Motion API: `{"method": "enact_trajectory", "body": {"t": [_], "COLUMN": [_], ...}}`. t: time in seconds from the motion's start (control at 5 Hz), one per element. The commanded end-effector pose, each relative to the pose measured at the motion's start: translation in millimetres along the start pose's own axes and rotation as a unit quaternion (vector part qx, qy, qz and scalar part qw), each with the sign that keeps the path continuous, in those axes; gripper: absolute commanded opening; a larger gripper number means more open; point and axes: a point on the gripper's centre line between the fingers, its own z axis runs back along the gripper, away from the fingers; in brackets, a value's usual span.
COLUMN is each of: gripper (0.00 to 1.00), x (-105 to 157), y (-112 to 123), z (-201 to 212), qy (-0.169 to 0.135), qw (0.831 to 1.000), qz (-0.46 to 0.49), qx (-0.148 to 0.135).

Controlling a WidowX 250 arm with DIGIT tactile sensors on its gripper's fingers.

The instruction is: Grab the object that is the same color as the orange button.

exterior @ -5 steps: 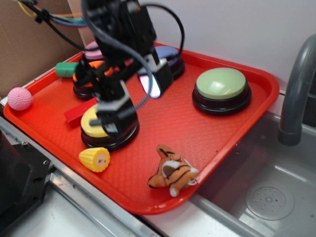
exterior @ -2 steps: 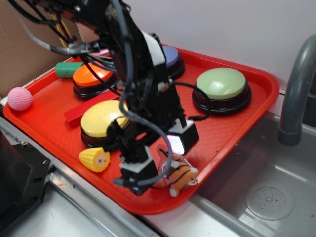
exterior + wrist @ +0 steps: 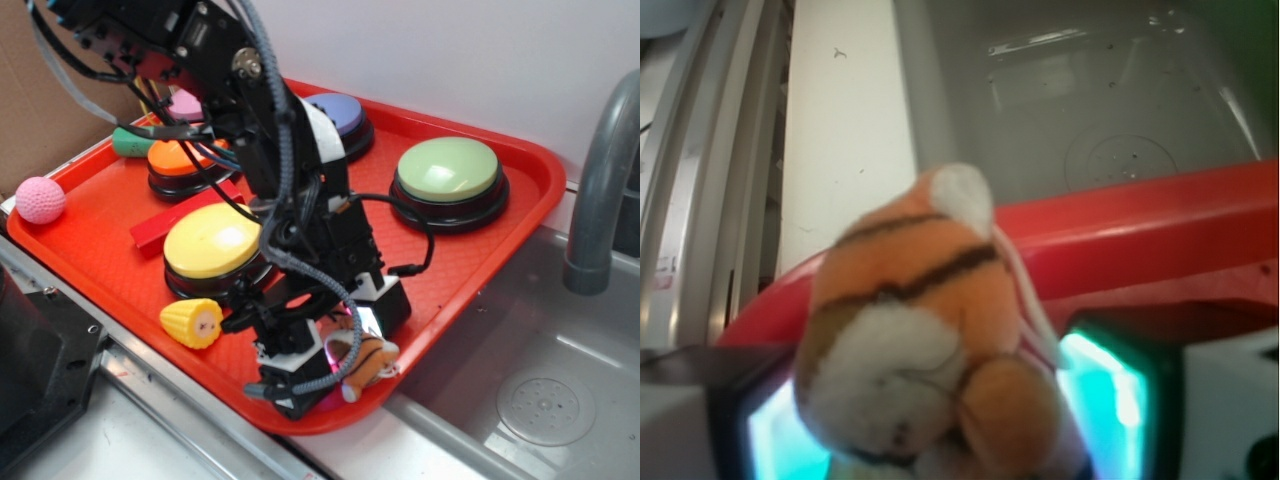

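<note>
At the lower centre of the red tray [image 3: 500, 220], the gripper [image 3: 335, 355] straddles the plush tiger [image 3: 362, 357], its 2 fingers [image 3: 1130, 400] spread wide and gripping nothing; the wrist view shows the toy directly between them, near the tray's front rim

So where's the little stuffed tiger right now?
In the exterior view the tiger lies at the near edge of the red tray, by the sink, between the claw's fingers; the corn toy sits to its left.
</note>
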Motion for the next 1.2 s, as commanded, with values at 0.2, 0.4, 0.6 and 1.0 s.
{"method": "enact_trajectory", "body": {"t": [0.2,0.4,0.6,1.0], "gripper": [0.00,0.00,0.00,0.00], "x": [5.4,8.7,7.5,-30.0], "y": [0.5,4.3,6.1,-9.8], "z": [50.6,74.3,105.7,186.8], "qy": [0.063,0.109,0.153,0.107], "qw": [0.985,0.965,0.932,0.842], "qz": [0.141,0.215,0.301,0.495], "qx": [0.073,0.099,0.133,0.186]}}
